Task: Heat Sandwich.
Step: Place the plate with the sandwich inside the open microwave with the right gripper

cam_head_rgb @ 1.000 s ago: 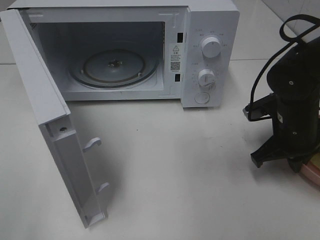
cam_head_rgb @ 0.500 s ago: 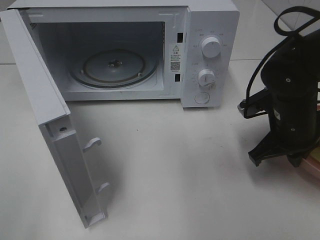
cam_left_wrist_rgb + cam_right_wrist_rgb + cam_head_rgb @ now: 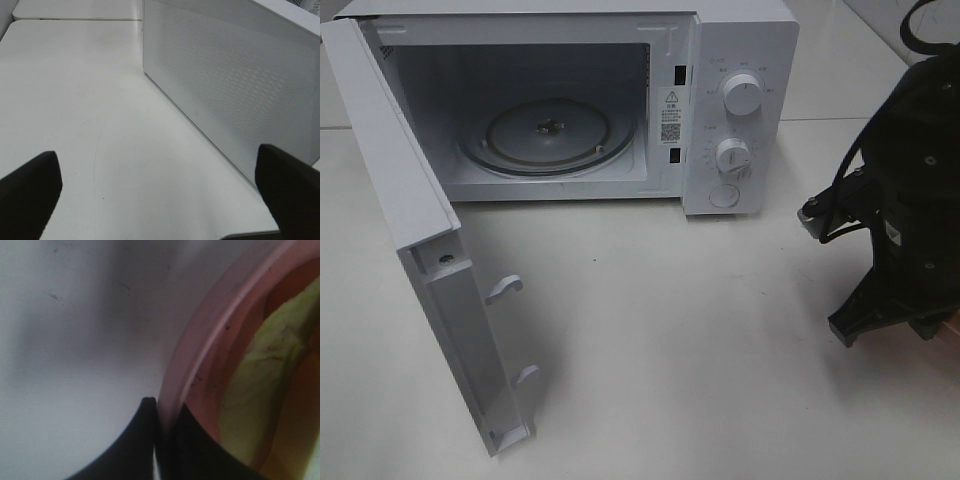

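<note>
White counter (image 3: 670, 350) under everything. Left claw (image 3: 156, 150) is seen only in its wrist view: fingers set wide apart, held above bare counter, beside a white perforated panel (image 3: 240, 90) of the microwave. Whether that panel is the door face or the side cannot be told.

Microwave (image 3: 740, 50) is placed at the back of the counter. Its door (image 3: 410, 220) is swung fully open toward the left, with two latch hooks exposed on its inner face. Glass turntable (image 3: 548, 135) is seen inside the cavity. On the control panel at the right, two white knobs (image 3: 741, 95) are stacked, with a round button (image 3: 724, 195) below.

Right arm (image 3: 915, 180) is positioned at the far right, well apart from the microwave. Right claw (image 3: 162, 405) is pinched together on the rim of the pink plate (image 3: 202, 340). Sandwich (image 3: 260, 370) is located on that plate, yellow-green layer showing. In the high view it is hidden by the arm.
</note>
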Robot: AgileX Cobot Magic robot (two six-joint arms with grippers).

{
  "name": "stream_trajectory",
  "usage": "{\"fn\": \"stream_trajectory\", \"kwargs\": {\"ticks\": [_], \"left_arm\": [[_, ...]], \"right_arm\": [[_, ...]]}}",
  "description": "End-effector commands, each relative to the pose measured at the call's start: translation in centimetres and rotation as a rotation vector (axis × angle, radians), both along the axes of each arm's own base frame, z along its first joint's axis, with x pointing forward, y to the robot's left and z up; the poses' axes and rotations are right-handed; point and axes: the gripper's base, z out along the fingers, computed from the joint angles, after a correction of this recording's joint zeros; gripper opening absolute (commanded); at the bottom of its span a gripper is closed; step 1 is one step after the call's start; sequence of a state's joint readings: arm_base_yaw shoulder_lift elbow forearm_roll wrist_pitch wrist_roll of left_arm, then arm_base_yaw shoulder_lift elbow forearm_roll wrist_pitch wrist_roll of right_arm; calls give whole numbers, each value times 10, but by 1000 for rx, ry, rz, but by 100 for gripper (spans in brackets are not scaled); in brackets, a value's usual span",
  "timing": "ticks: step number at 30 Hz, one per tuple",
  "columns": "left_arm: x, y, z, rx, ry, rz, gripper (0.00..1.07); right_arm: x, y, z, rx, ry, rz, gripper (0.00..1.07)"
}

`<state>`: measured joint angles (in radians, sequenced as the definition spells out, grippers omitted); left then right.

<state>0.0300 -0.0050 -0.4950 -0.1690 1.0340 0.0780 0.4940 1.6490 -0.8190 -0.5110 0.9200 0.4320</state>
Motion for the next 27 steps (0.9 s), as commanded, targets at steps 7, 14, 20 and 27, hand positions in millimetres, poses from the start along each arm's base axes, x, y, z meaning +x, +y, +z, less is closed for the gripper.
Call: {"fn": "stream_trajectory", "kwargs": {"ticks": [7,14,20,27], "left_arm": [[-3,0,-1,-6,-17,2,103],[-3,0,-1,-6,-17,2,103],[-3,0,-1,-6,-17,2,103],[-3,0,-1,-6,-17,2,103]], "right_arm": [[-35,3,15,-36,-15,80,0],[-48,13,25,-26,-38,142,0],[-61,27,32,-20,-54,229,0],[-71,40,32,-30,-47,305,0]]}}
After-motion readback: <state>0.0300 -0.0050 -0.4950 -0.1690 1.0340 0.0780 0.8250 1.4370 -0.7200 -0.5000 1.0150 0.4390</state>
